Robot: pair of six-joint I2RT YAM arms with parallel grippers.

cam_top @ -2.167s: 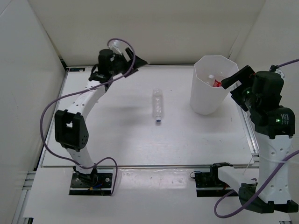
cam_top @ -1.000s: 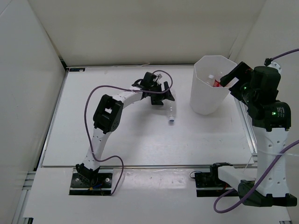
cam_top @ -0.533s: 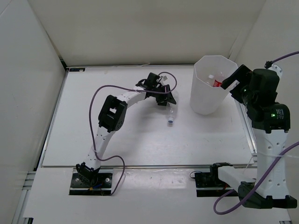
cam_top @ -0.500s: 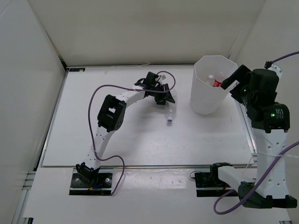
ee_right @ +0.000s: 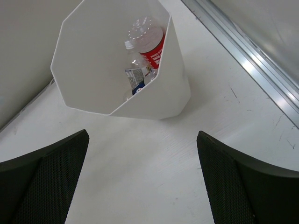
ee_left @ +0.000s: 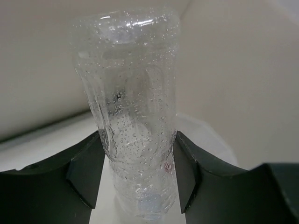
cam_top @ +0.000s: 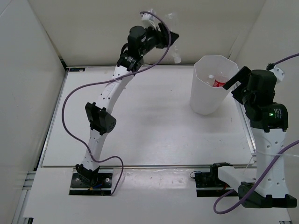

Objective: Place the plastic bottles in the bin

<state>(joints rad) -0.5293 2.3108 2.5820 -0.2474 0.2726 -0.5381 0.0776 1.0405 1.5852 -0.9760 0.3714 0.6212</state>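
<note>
My left gripper (cam_top: 169, 38) is raised high above the back of the table, left of the bin, and shut on a clear plastic bottle (cam_top: 177, 54). In the left wrist view the bottle (ee_left: 133, 107) stands between both fingers (ee_left: 86, 175) with its base up and its bluish cap down. The tall white bin (cam_top: 200, 100) stands at the back right. In it lie a red-labelled bottle (ee_right: 152, 46) and a blue-labelled one (ee_right: 134, 77). My right gripper (ee_right: 142, 186) hangs open and empty just right of the bin, and shows as the dark right gripper (cam_top: 237, 84) in the top view.
White walls close the table in at the back and on both sides. A metal rail (ee_right: 252, 70) runs along the table's right edge, close to the bin. The purple cable (cam_top: 70, 98) loops beside the left arm.
My left gripper closed on the bottle lying mid-table and lifted it high toward the back wall. The right arm has barely moved.
</note>
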